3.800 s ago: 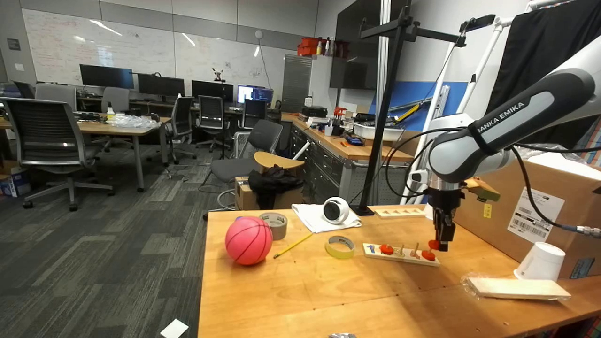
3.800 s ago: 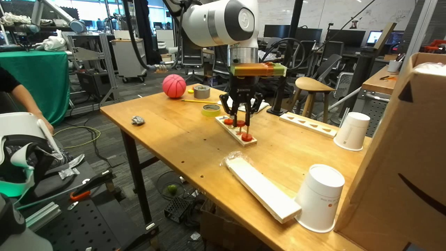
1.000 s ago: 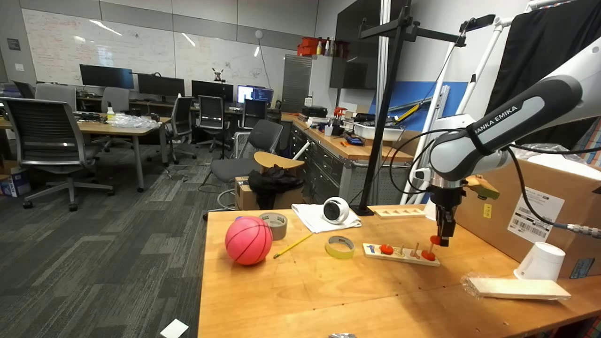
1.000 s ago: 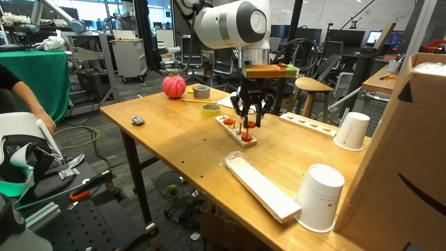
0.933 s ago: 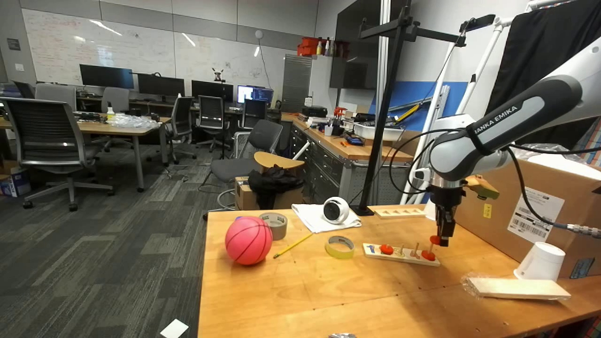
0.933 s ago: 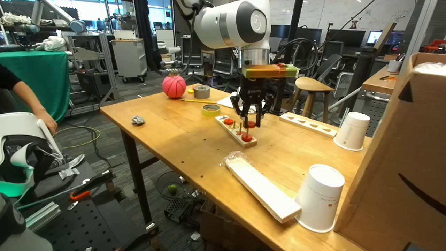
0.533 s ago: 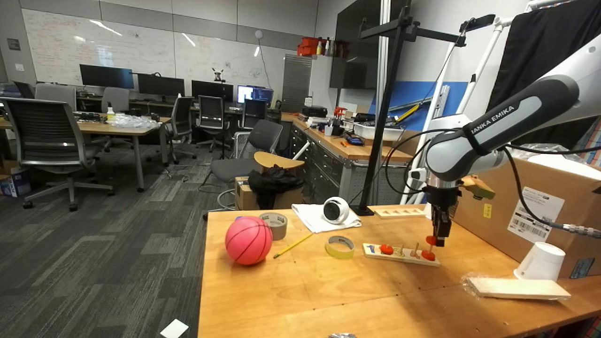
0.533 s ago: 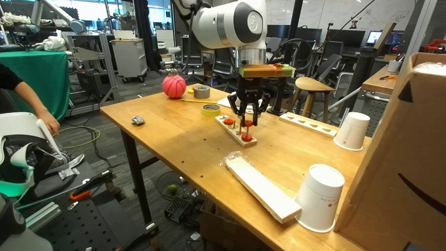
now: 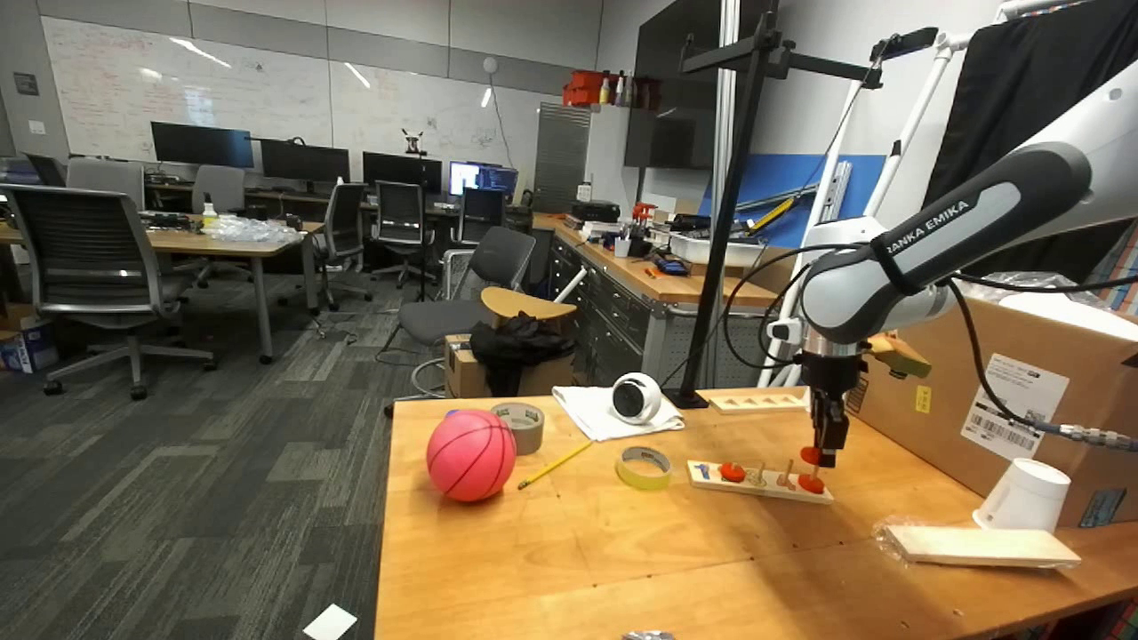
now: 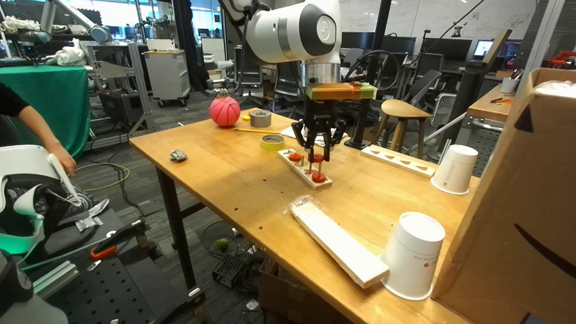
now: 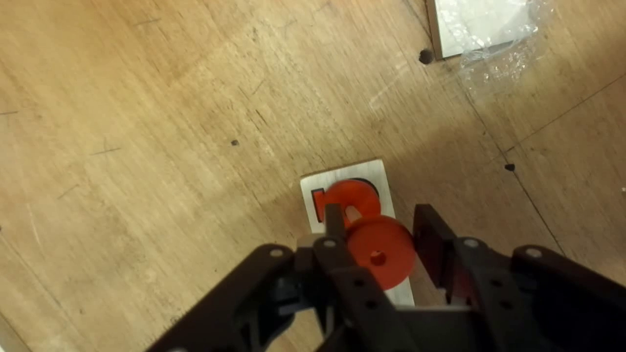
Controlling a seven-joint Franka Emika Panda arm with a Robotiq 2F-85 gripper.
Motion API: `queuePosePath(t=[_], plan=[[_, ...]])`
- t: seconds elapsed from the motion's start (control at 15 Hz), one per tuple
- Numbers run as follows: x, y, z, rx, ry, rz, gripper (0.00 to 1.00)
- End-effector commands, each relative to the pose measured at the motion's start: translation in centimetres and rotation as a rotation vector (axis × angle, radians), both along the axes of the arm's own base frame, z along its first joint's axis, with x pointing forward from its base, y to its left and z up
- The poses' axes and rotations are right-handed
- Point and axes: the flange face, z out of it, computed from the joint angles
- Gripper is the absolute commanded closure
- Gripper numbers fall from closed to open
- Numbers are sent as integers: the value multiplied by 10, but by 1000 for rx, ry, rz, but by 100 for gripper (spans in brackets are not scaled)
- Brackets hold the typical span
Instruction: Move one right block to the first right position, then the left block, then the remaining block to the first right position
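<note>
Wrist view, left to right: saw pegged wooden board [image 11: 315,183] at lower centre, long axis running down and slightly right. Found seated red disc [image 11: 359,193] on its upper end, around end peg [image 11: 352,213]. Had held red disc [image 11: 384,239] clamped in gripper [image 11: 379,220], above board, just lower right of peg's visible part. Looked nearly overhead in both exterior views. Probably needed slight up-left shift, then lowering. Couldn't confirm tip alignment.
</note>
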Motion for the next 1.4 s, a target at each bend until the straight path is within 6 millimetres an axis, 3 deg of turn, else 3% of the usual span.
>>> queuePosePath(t=[0.0,0.27,0.73,1.13,1.2,1.27,1.33], plan=[[-1,-1,4,4,-12,5,76],[-5,-8,7,-6,-16,-6,76],[-5,-38,4,-3,-13,-55,76],[2,-39,-6,16,-1,-62,76],[4,-38,-10,27,8,-61,67],[6,-37,-13,28,12,-62,35],[8,-34,-13,28,11,-60,34]])
